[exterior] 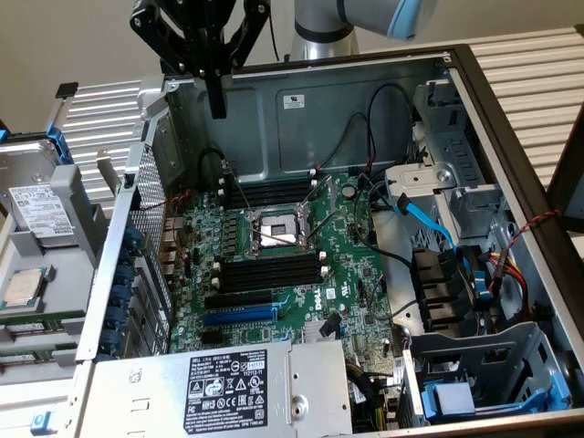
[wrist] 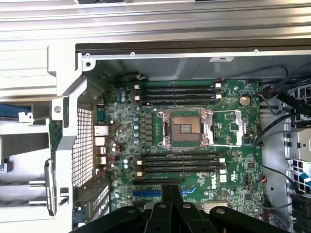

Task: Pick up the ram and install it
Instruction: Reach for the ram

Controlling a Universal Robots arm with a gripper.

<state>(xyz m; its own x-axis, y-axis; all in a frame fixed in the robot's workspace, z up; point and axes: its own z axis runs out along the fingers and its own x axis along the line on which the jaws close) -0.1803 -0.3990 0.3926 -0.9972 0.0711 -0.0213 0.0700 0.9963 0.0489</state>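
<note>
- Hovering over the motherboard in the open grey metal computer case (exterior: 347, 119), the black gripper (exterior: 217, 109) is clenched, grasping nothing.
- Long black plastic memory slots (exterior: 272, 270) flank the square silver processor socket (exterior: 274, 228).

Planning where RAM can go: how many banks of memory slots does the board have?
2. One bank lies between the CPU socket and the case wall; the other bank lies between the socket and the blue slot. None seems hidden.

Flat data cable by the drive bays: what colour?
Light blue. The flat cable shows best in the exterior view.
</note>
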